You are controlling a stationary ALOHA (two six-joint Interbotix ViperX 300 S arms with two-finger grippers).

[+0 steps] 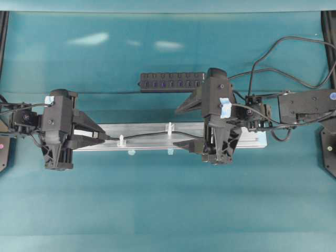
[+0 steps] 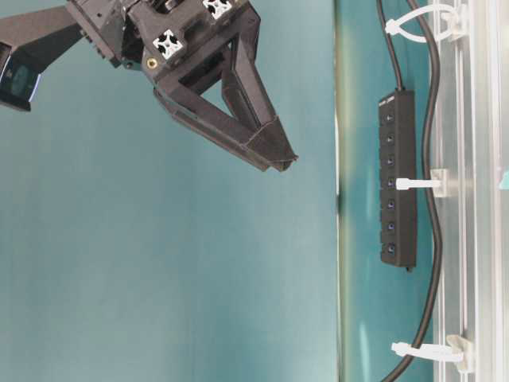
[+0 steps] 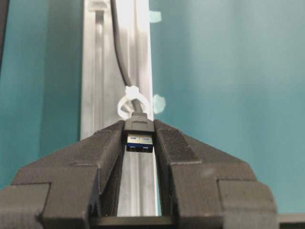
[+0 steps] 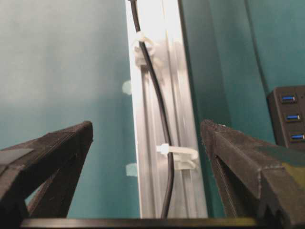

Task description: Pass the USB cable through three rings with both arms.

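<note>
A: What sits near the silver aluminium rail (image 1: 142, 137)?

B: A black multi-port USB hub (image 1: 171, 82) lies just beyond the rail's far edge, on the teal tabletop (image 1: 168, 210). Small pale-blue tape tabs (image 1: 131, 153) dot the cloth along the rail's near edge.

A: And the USB cable (image 1: 147, 135)?

B: It runs along the rail's top. In the left wrist view its plug (image 3: 139, 135) has come out of the ring (image 3: 128, 100) nearest the rail's left end, blue insert facing the camera, and the left gripper (image 3: 139, 143) is clenched on it, one pad on each side.

A: The other arm?

B: The right gripper (image 4: 147, 138) is spread wide, grasping nothing. It hangs over the rail's right part, one finger on each side, with the cable and two rings (image 4: 174, 151) in the gap below it.

A: Anything blocking the view?

B: From overhead, the right arm covers part of the rail's right half and the ring there, so only two rings (image 1: 169, 128) show in that view. The table-level view is turned on its side and shows all three (image 2: 421, 184) with the cable threaded through each; the left gripper is outside it.

A: The surroundings?

B: Teal cloth, a fold line across it, two soft glare patches towards the far edge. More black leads (image 1: 278, 58) loop at the far right corner, cut off by the frame.
</note>
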